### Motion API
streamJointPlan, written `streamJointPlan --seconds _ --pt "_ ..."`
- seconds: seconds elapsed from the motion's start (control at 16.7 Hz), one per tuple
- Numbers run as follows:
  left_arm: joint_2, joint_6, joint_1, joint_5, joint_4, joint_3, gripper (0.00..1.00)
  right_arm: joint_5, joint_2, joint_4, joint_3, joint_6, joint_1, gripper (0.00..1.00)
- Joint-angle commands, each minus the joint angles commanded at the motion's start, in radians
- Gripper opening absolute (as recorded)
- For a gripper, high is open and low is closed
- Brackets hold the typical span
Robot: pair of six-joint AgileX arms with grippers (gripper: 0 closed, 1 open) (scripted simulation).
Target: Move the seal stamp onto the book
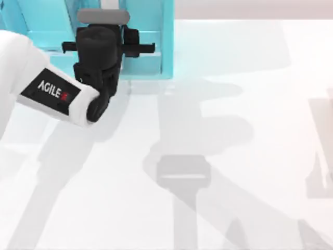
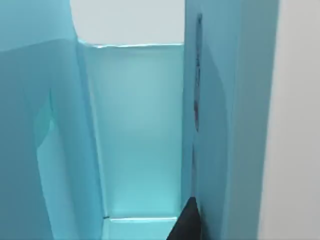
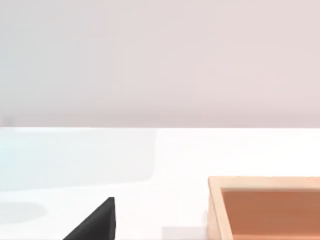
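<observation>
The seal stamp and the book are out of view. My left gripper (image 1: pixel 102 46) is at the table's far left, pushed up against the light-blue shelf unit (image 1: pixel 151 31) and pointing into it. In the left wrist view I look into one tall compartment of the shelf unit (image 2: pixel 135 130), with a black part of my left gripper (image 2: pixel 186 224) low beside the partition wall. A thin dark streak (image 2: pixel 196 90) runs down that wall; I cannot tell what it is. A black part of my right gripper (image 3: pixel 96 222) hangs over the white table.
The shelf unit's walls stand close on both sides of my left gripper. A shallow wooden box (image 3: pixel 215 200) lies on the table near my right gripper. Arm shadows fall across the middle and right of the white table (image 1: pixel 234 156).
</observation>
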Motion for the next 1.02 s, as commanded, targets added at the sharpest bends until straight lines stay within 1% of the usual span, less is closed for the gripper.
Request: streamJointPlan --seconds 0.18,0.48,0.66,0.84,1.02 --pt "-0.195 0.000 -0.040 -0.050 -0.113 -0.084 0.00 0.000 0.000 0.000 0.000 0.000 0.000 1.00" --pt "-0.628 -0.013 -0.131 -0.145 -0.341 -0.252 0.00 0.000 0.000 0.000 0.000 0.000 0.000 1.00" --pt "-0.833 -0.023 -0.183 -0.194 -0.461 -0.340 0.00 0.000 0.000 0.000 0.000 0.000 0.000 1.00" --pt "-0.944 -0.030 -0.218 -0.226 -0.538 -0.394 0.00 0.000 0.000 0.000 0.000 0.000 0.000 1.00" --pt "-0.964 -0.031 -0.225 -0.232 -0.553 -0.405 0.00 0.000 0.000 0.000 0.000 0.000 0.000 1.00"
